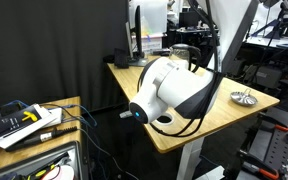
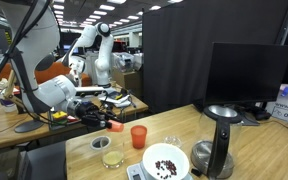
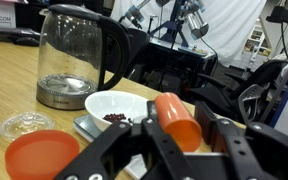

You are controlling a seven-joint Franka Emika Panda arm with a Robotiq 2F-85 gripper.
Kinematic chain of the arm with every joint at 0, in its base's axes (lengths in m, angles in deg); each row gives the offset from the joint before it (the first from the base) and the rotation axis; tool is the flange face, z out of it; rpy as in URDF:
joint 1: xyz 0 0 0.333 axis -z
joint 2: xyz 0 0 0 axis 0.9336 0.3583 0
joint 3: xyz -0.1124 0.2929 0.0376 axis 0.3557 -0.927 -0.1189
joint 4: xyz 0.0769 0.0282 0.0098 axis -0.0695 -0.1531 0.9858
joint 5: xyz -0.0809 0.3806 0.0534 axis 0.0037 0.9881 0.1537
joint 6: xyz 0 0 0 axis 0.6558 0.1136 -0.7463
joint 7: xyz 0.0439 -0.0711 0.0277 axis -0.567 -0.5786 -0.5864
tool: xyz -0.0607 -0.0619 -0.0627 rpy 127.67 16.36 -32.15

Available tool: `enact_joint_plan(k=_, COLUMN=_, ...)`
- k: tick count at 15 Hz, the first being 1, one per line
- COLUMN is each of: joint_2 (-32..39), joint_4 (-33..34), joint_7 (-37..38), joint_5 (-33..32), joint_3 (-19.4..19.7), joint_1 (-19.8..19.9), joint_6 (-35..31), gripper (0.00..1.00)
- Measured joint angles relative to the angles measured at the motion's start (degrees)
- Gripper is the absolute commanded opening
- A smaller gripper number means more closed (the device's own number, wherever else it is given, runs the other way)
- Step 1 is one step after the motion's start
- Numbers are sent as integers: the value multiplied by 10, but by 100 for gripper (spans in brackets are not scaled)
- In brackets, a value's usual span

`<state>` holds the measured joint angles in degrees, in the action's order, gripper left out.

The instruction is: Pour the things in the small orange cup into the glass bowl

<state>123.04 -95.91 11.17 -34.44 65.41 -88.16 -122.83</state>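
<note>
The tool point(image 3: 179, 138) is clamped across the side wall of the small orange cup point(image 3: 176, 118), held tipped above the tabletop point(image 3: 4, 72) and apart from the glass bowl point(image 3: 24, 125); being light, smooth, thin plastic, it likely needs a gentle mid-wall squeeze to avoid slipping or buckling.

small orange cup point(image 3: 174, 110): pale orange | bigger cup point(image 3: 42, 157): redder orange | glass bowl point(image 3: 9, 128): clear | white bowl point(image 3: 96, 100): white, dark brown bits inside | tool point(image 3: 178, 130): black | desk point(image 3: 4, 90): light wood
</note>
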Motion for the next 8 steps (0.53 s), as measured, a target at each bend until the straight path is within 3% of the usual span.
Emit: enact_joint_plan(k=8, joint_2=-2, joint_4=18, joint_7=4, joint_5=35, joint_3=0, joint_1=45, joint_6=-68, gripper=17)
